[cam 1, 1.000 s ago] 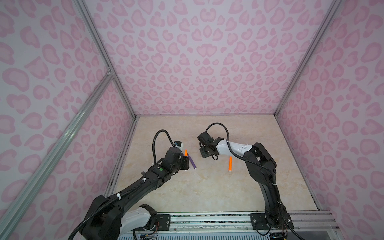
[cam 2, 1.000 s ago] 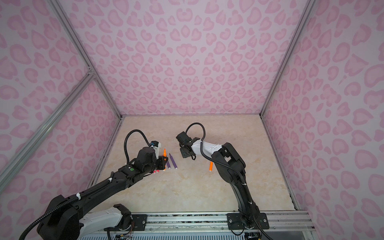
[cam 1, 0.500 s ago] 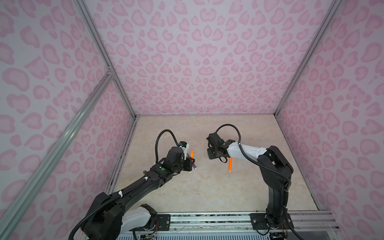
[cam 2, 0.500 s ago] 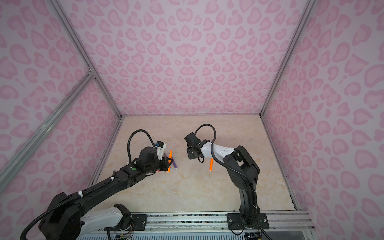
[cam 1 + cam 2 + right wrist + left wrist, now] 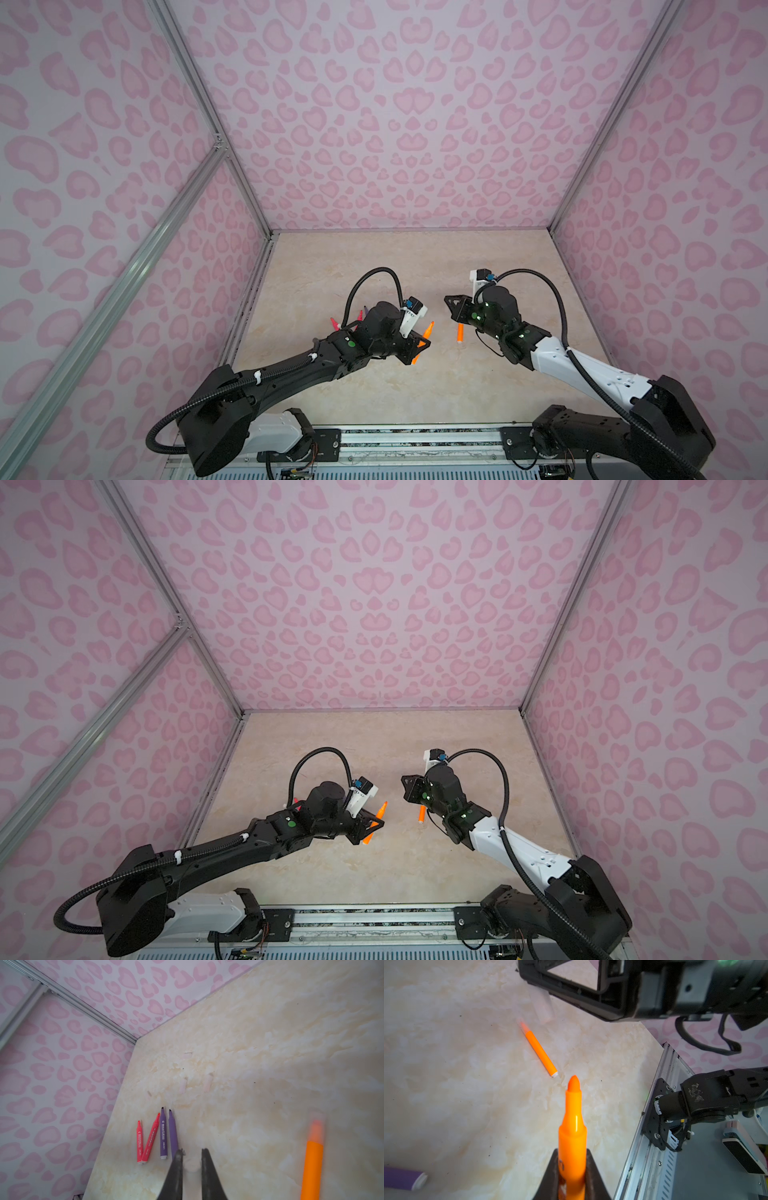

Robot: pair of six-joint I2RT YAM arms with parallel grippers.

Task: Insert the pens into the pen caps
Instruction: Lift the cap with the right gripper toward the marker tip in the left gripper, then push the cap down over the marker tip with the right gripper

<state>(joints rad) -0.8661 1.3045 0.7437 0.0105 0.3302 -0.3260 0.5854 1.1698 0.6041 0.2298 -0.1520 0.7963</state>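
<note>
– Pens: where do we find them?
– We see the left end effector [image 5: 572,1154] clamped on an orange pen [image 5: 572,1124], tip pointing outward. A second orange pen [image 5: 460,333] lies on the tabletop [image 5: 374,270] between the arms.
– And the right end effector [image 5: 192,1152]?
– Closed on a clear cap [image 5: 192,1164]. Pink-red pens [image 5: 139,1142] and purple pens [image 5: 163,1136] lie side by side, with loose caps [image 5: 182,1086] beyond their tips.

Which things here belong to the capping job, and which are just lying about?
Job: gripped orange pen; gripped clear cap; orange pen on the table; red pens; purple pens; loose caps.
Lying about: dark-faced device beyond the rail.
</note>
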